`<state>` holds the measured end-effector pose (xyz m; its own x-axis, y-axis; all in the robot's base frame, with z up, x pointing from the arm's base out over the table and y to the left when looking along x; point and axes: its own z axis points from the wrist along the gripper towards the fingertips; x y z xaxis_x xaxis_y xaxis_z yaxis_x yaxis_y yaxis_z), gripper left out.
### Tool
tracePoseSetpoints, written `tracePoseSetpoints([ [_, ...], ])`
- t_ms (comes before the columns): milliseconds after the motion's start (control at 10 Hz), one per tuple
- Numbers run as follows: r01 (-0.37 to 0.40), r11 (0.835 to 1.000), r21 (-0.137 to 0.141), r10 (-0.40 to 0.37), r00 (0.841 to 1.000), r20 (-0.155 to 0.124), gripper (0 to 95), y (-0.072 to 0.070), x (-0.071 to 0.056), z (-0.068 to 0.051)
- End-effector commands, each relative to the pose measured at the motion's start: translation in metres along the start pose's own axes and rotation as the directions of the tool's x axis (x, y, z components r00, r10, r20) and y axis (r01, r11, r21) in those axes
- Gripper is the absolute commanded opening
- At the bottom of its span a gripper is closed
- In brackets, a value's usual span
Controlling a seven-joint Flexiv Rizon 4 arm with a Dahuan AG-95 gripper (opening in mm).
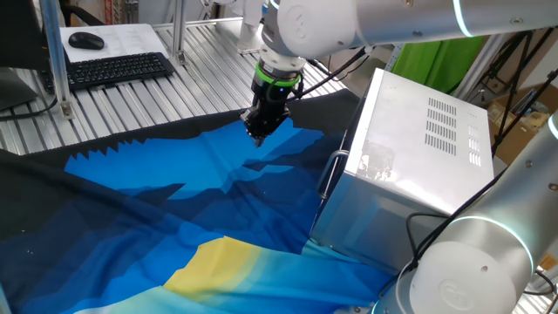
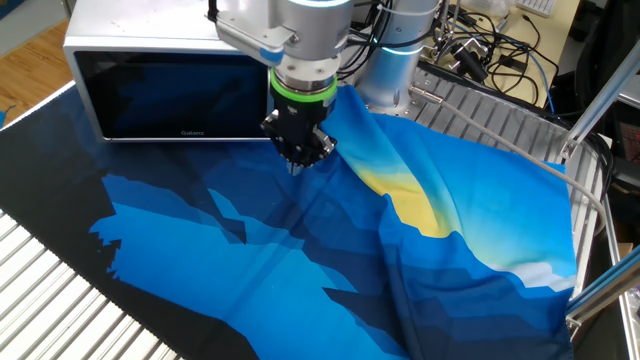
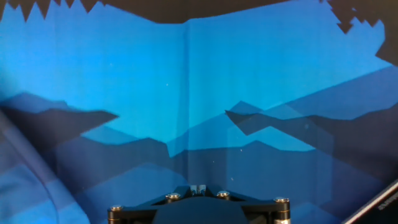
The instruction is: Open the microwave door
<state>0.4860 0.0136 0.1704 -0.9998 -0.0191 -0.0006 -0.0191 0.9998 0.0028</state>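
Observation:
The silver microwave [image 1: 427, 131] stands at the right of the table; it also shows at the back left in the other fixed view [image 2: 140, 35]. The microwave door [image 2: 170, 95] with its dark glass is closed. Its slim silver handle [image 1: 330, 174] runs down the door's near edge. My gripper [image 1: 258, 135] points down over the blue cloth, in front of the door and apart from the handle. In the other fixed view the gripper [image 2: 297, 160] hides the handle side of the door. In the hand view the fingertips [image 3: 198, 188] sit together, shut on nothing, and only an edge of the microwave's front shows at the bottom right corner.
A blue, black and yellow cloth [image 1: 174, 201] covers the table. A keyboard [image 1: 118, 68] and mouse [image 1: 85, 40] lie at the back left. The arm's base [image 2: 390, 60] and cables stand beside the microwave. A metal frame post [image 2: 600, 100] rises at the right.

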Motion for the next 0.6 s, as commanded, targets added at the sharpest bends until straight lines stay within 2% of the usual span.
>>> tracePoseSetpoints([
  [100,0.097,0.994,0.038,-0.095,0.994,-0.056,0.0,0.0005,-0.0015,0.0008],
  [200,0.147,0.986,0.084,-0.141,0.987,-0.074,0.0,0.0006,-0.0015,0.0012],
  [400,0.215,0.968,0.130,-0.200,0.973,-0.116,0.0,0.0005,-0.0013,0.0013],
  [500,0.221,0.965,0.140,-0.204,0.971,-0.126,0.0,0.0004,-0.0004,0.0016],
  [600,0.221,0.965,0.138,-0.204,0.971,-0.129,0.0,-0.0001,0.0018,0.0016],
])
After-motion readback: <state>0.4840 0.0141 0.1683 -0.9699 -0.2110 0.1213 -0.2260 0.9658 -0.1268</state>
